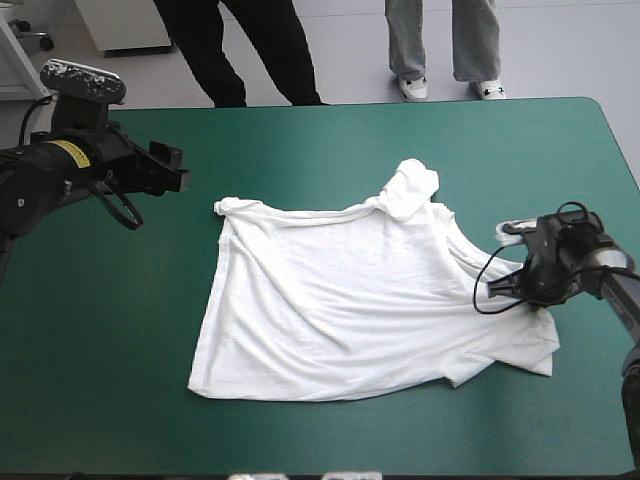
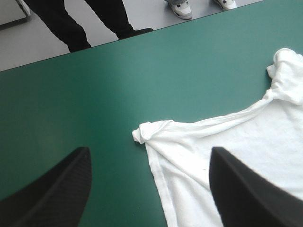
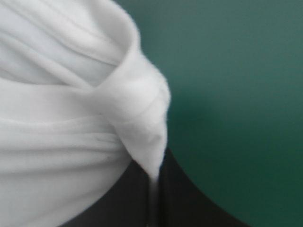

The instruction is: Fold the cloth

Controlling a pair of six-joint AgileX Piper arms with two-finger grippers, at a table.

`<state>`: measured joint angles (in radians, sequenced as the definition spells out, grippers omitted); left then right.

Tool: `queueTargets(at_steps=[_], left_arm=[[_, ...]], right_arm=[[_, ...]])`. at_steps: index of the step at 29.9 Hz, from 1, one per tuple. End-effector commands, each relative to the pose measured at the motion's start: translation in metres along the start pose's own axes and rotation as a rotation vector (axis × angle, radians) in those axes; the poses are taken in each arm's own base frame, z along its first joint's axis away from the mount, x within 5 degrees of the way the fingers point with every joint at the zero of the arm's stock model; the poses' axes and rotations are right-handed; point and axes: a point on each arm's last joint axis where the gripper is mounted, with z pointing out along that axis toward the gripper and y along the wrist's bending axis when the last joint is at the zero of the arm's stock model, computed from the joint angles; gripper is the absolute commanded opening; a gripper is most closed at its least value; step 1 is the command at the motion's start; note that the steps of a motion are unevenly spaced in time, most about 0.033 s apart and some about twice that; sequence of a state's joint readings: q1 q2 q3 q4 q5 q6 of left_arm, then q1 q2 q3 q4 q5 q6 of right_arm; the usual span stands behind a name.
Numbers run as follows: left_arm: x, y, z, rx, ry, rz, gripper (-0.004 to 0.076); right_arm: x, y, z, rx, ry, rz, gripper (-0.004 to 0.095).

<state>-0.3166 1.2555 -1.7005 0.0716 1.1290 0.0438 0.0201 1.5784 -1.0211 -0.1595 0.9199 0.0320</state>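
Note:
The white T-shirt (image 1: 350, 300) lies spread but wrinkled in the middle of the table, with a bunched sleeve (image 1: 412, 185) at its far side. My right gripper (image 1: 498, 287) is low at the shirt's right edge. In the right wrist view it (image 3: 154, 182) is shut on a twisted fold of the T-shirt (image 3: 71, 118). My left gripper (image 1: 176, 170) hangs above the cover, left of the shirt's far-left corner. In the left wrist view it (image 2: 150, 156) stands open, and the knotted corner (image 2: 149, 131) of the shirt lies ahead between its fingers.
Bare teal-green cover (image 1: 100, 330) stretches to the left of the shirt and along the table's front. The table's right edge (image 1: 622, 150) runs close behind my right arm.

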Motion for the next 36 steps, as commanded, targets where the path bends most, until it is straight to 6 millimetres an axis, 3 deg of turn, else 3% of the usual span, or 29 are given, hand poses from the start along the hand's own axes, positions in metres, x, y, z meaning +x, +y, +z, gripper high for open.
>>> queueTargets(at_steps=[1, 4, 10, 20, 24, 30, 34, 36], left_arm=[[-0.009, 0.001, -0.019, 0.004, -0.112, -0.013, 0.0511], [-0.010, -0.002, -0.019, 0.031, -0.118, -0.026, 0.0511], [-0.010, -0.005, -0.019, 0.069, -0.115, -0.044, 0.0511], [-0.010, -0.006, -0.018, 0.079, -0.110, -0.049, 0.0511], [-0.010, -0.008, -0.017, 0.103, -0.107, -0.060, 0.0511], [-0.010, -0.009, -0.009, 0.114, -0.078, -0.054, 0.0511], [-0.009, -0.009, -0.009, 0.112, -0.076, -0.053, 0.0511], [-0.009, -0.010, -0.009, 0.116, -0.067, -0.053, 0.0511]], right_arm=[[-0.019, -0.034, -0.033, 0.067, -0.141, 0.069, -0.0017], [-0.036, -0.061, -0.051, 0.097, -0.215, 0.144, -0.0017], [-0.071, -0.097, -0.067, 0.128, -0.310, 0.234, -0.0017], [-0.136, -0.148, -0.055, 0.070, -0.410, 0.381, -0.0017], [-0.147, -0.161, -0.046, 0.068, -0.421, 0.408, -0.0017], [-0.144, -0.173, -0.036, 0.025, -0.405, 0.416, -0.0007], [-0.140, -0.178, -0.039, -0.046, -0.422, 0.396, 0.0156], [-0.136, -0.181, -0.043, -0.066, -0.414, 0.395, 0.0343]])
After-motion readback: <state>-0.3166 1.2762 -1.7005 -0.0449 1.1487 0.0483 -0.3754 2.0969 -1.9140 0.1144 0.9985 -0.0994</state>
